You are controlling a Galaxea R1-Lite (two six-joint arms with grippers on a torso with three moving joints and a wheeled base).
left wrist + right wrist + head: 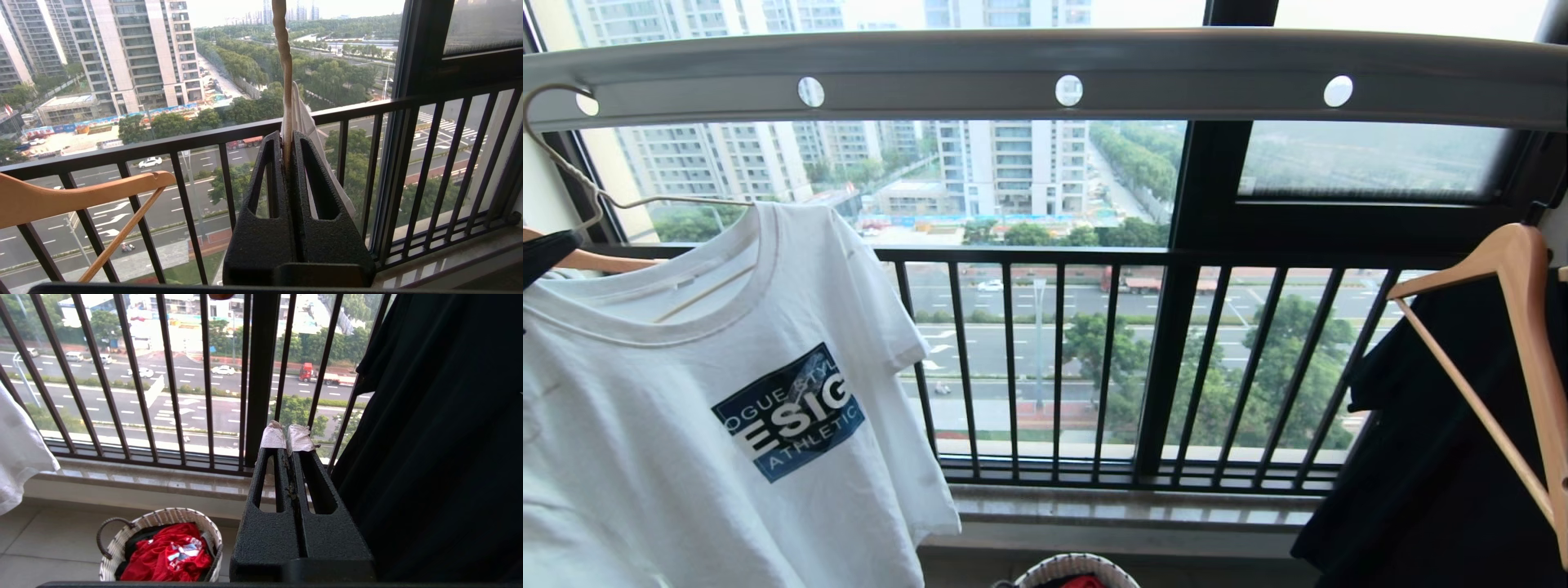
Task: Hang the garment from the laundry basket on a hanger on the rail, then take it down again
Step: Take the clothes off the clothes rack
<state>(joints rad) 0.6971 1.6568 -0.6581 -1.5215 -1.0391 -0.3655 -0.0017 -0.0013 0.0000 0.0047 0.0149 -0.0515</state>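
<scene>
The garment [686, 425], a white T-shirt with a dark blue chest print, hangs on the thin cream hanger [662, 198] at the left. The hanger's hook curves up to the leftmost hole of the grey rail [1192, 82]. In the left wrist view my left gripper [286, 139] is shut on the hanger's twisted neck [286, 61], with white cloth of the garment [304, 118] just behind the fingers. My right gripper [287, 435] is shut and empty, held out level, higher than the laundry basket [122, 539], which also shows at the head view's lower edge [1078, 563].
A red cloth [167, 555] lies in the basket. A wooden hanger [1515, 269] with a black garment [1437, 457] hangs at the right, close to my right gripper. Another wooden hanger [61, 196] is left of the shirt. The black window railing [1094, 255] stands behind.
</scene>
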